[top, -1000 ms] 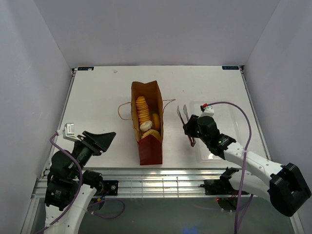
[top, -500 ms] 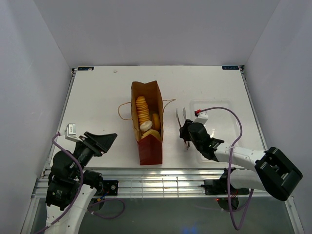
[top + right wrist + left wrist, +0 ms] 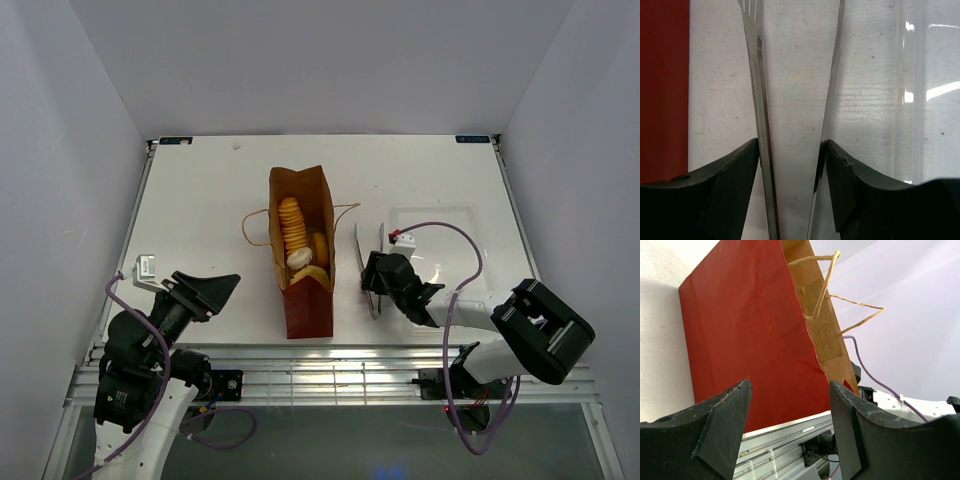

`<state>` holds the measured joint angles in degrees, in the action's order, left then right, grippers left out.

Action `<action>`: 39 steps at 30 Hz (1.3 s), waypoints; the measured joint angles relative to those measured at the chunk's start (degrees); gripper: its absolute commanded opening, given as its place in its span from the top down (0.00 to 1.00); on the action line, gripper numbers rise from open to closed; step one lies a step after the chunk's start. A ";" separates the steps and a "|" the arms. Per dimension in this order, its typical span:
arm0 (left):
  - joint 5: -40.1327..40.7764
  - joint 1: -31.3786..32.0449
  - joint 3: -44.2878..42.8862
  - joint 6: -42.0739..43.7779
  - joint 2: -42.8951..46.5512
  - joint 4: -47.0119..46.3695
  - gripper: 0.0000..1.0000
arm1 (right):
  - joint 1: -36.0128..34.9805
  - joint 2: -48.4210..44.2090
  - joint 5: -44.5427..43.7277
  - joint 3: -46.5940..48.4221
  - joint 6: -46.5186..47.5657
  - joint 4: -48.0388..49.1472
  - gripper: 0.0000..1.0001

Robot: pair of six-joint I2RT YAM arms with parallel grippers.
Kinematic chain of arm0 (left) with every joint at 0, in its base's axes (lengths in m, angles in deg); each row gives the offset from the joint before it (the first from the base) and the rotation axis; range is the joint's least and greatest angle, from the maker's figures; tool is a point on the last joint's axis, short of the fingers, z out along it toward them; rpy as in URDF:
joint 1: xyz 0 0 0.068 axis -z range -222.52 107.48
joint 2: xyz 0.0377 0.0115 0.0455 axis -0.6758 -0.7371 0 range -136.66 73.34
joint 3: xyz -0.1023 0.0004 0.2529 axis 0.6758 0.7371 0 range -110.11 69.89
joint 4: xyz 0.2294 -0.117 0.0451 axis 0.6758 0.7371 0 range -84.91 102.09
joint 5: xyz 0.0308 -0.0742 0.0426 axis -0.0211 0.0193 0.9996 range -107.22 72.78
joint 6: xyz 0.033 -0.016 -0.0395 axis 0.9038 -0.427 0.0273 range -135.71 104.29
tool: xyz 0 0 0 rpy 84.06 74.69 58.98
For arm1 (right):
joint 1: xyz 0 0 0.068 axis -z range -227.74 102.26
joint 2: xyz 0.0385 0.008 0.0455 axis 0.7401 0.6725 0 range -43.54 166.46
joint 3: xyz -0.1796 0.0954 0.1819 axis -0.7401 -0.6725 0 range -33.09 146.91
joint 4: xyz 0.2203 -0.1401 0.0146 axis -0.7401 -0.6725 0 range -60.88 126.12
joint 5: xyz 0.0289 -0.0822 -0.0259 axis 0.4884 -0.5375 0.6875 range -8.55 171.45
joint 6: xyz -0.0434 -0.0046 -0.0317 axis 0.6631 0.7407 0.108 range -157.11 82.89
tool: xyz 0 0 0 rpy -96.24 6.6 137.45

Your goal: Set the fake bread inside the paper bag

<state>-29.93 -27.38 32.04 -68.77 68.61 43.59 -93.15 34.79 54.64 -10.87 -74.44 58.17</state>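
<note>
On table point(image 3: 200, 200), metal tongs point(image 3: 754, 75) just beside clear plastic tray point(image 3: 455, 256).

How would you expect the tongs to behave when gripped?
The tongs look like thin polished metal, so probably light and slippery. Their two arms splay apart toward the tips, so a squeeze likely springs them together. Flat arms shouldn't roll.

bag: left wrist cam catches the outer side and some of the inner wall of the tall brown kraft paper bag point(image 3: 750, 335). Much of its top rim is in the frame, but no peek at the contents from there
bread: from above, the long ridged golden-orange toy loaf point(image 3: 289, 225), ring buns point(image 3: 320, 246) and small whitish pastry point(image 3: 299, 258) overlap, lower parts sunk behind the bag walls
tongs: thin metal tongs point(image 3: 754, 75) run off the wrist frame at both ends. From above, the middle is tucked under the right tool point(image 3: 791, 145)
tray: clear plastic tray point(image 3: 432, 208), near corner covered by the right arm
</note>
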 measured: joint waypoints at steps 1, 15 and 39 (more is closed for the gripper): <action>0.00 0.00 0.00 0.00 0.02 0.00 0.27 | 0.00 0.42 0.39 0.50 0.02 -0.02 0.37; 0.00 0.00 0.94 -0.42 0.35 0.00 0.27 | 0.00 1.38 4.50 5.73 1.86 -3.65 0.10; -3.93 0.00 13.62 -6.60 3.89 -8.66 0.25 | 0.00 -30.47 0.13 7.37 9.68 -22.69 0.10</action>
<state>-33.87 -27.38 45.66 -75.37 72.50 34.94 -93.15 4.32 54.77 -3.51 -64.75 35.48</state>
